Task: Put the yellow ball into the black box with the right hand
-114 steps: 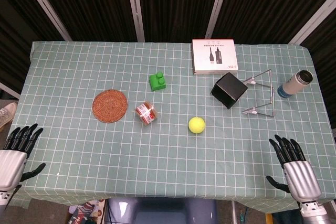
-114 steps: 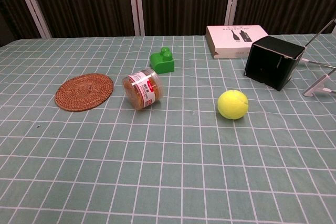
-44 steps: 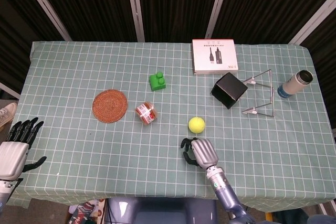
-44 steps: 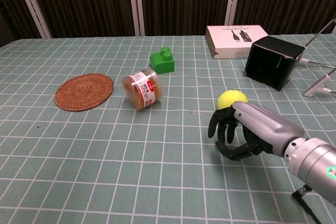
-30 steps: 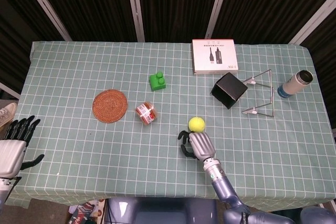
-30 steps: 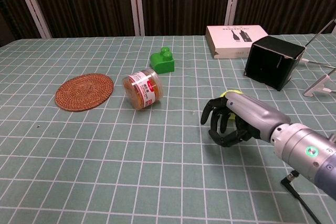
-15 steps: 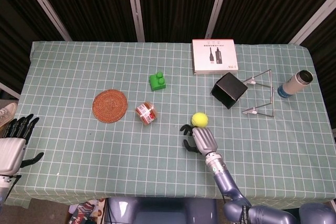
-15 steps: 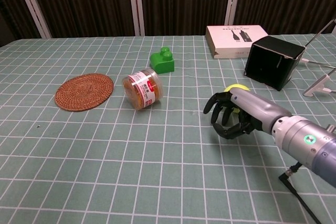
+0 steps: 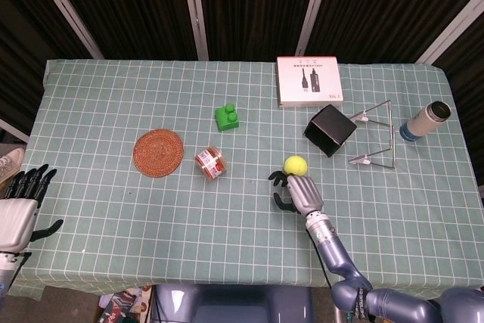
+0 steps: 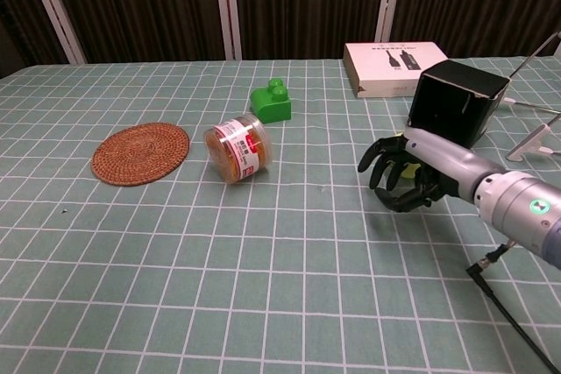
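Observation:
The yellow ball point(image 9: 296, 164) lies on the checked cloth, a short way front-left of the black box point(image 9: 330, 129), whose open side I cannot see. My right hand point(image 9: 300, 193) sits just behind the ball on the near side, its dark fingers point(image 9: 279, 191) curved and apart, with nothing in them. In the chest view the right hand point(image 10: 410, 175) hides almost all of the ball, and the black box point(image 10: 456, 102) stands right behind it. My left hand point(image 9: 19, 213) rests open at the table's front left edge.
A snack jar point(image 9: 211, 163) lies on its side left of the ball, beside a woven coaster point(image 9: 159, 153). A green brick point(image 9: 227, 117) and a white carton point(image 9: 309, 81) sit further back. A wire stand point(image 9: 374, 138) and a bottle point(image 9: 425, 120) are right of the box.
The right hand came in from the front right edge to the ball. Over the last second the ball and the hand have shifted back and right, closer to the black box.

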### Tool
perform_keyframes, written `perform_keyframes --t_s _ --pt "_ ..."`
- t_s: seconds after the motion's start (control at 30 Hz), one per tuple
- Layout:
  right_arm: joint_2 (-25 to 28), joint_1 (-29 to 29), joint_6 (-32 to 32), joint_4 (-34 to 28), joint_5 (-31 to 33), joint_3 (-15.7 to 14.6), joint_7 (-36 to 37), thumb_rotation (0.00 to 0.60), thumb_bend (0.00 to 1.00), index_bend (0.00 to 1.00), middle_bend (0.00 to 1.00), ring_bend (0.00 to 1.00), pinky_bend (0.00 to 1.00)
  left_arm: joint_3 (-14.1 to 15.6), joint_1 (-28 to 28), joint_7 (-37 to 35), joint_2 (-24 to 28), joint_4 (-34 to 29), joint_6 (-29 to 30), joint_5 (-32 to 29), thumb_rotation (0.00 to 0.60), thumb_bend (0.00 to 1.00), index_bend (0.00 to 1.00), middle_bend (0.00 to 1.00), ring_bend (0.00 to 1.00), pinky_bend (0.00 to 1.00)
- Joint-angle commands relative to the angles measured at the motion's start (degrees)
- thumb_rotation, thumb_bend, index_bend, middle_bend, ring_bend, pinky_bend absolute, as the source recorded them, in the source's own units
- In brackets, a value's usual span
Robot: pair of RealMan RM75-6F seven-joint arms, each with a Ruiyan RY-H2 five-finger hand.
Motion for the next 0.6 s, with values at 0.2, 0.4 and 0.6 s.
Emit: perform_keyframes --t_s 0.2,0.4,0.6 --pt "1.3 0.98 -1.6 2.46 0.3 0.01 3.83 0.6 0.5 0.32 0.41 0.38 0.64 -0.1 -0.31 0.8 -0.27 -0.16 -0.65 -0.58 0.6 0.15 0.0 0.0 0.0 0.0" --pt "1.83 2.24 -2.93 5.57 0.01 0.01 6.88 0.6 0.5 0.32 0.4 0.37 0.61 -0.22 -0.44 1.65 -0.49 -0.38 -0.82 -1.02 0.6 0.15 0.0 0.0 0.0 0.0" --pt "1.68 3.17 -3.4 7.96 -0.37 0.14 10.17 0.6 0.5 0.31 0.39 0.35 0.58 -0.23 -0.44 2.1 -0.62 -0.48 -0.71 -1.14 0.6 0.15 0.0 0.0 0.0 0.0"
